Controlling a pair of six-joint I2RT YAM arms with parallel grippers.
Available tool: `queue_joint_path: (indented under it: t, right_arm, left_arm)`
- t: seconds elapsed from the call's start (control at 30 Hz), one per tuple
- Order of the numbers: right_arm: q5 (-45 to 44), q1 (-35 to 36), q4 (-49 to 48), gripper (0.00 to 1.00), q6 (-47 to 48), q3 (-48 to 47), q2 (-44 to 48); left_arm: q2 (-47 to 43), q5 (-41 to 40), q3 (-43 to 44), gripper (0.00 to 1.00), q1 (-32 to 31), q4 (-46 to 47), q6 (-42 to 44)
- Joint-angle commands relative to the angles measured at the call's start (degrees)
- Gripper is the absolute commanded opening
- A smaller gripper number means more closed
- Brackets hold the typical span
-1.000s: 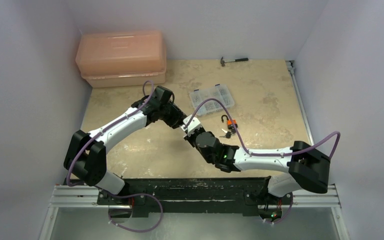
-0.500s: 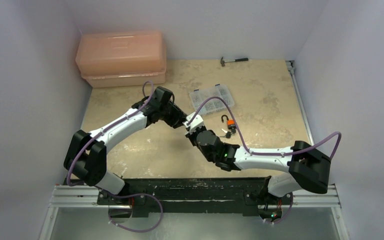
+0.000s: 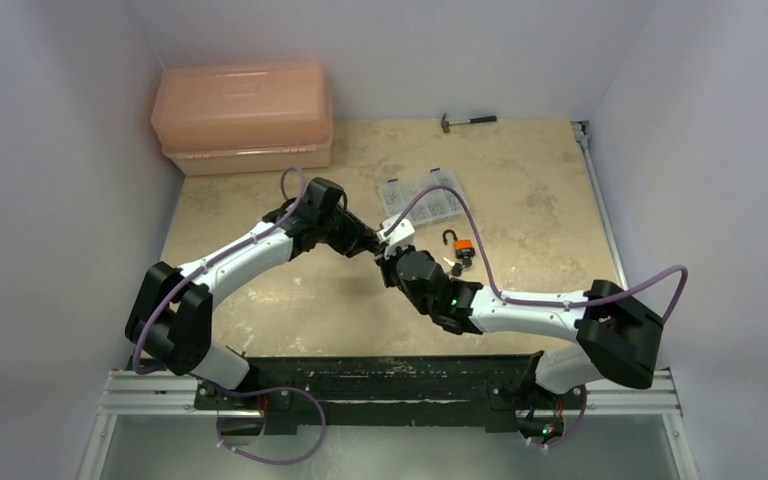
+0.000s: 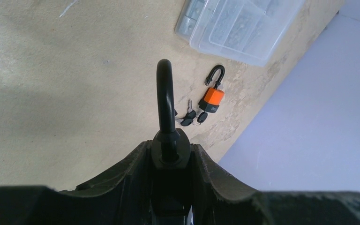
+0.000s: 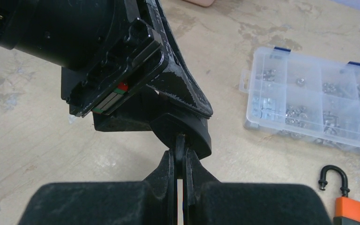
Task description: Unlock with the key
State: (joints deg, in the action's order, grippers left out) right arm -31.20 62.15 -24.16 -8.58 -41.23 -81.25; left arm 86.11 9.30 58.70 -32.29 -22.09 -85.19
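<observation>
My left gripper (image 4: 170, 157) is shut on a black padlock (image 4: 170, 149), its shackle (image 4: 165, 93) pointing away from the wrist. In the right wrist view my right gripper (image 5: 180, 161) is shut on the key (image 5: 180, 151), whose black head shows edge-on between the fingers. The key's tip meets the underside of the padlock (image 5: 190, 133), and its blade is hidden. In the top view both grippers, left (image 3: 365, 240) and right (image 3: 388, 252), meet above the table's middle. I cannot tell whether the shackle is open.
An orange padlock (image 3: 463, 247) with its shackle open lies right of the grippers, a bunch of keys (image 4: 192, 117) beside it. A clear screw organiser (image 3: 423, 199) lies behind them. A pink toolbox (image 3: 243, 115) stands at the back left, a hammer (image 3: 468, 120) at the back wall.
My right wrist has shifted a little away from the bases and turned, staying up against the left gripper. The left arm has barely moved.
</observation>
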Motion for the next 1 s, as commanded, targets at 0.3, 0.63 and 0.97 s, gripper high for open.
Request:
queue_joint_path:
  t: [0.3,0.63,0.97]
  right_arm:
    - [9.34,-3.0,5.06,0.06,-5.28,-5.78,1.19]
    - [28.26,-3.09,23.15,0.76,-5.06,-8.89,8.18]
    - [31.11,-3.38,30.26,0.87,-14.8,-5.28,20.1]
  left_arm:
    - [-7.69,15.11,0.73,0.0,-4.29,4.72,-0.77]
    - [-6.85,15.22,0.65,0.0,0.75,4.06,1.14]
    - [-6.0,12.34,0.33,0.0,2.24,7.21,5.19]
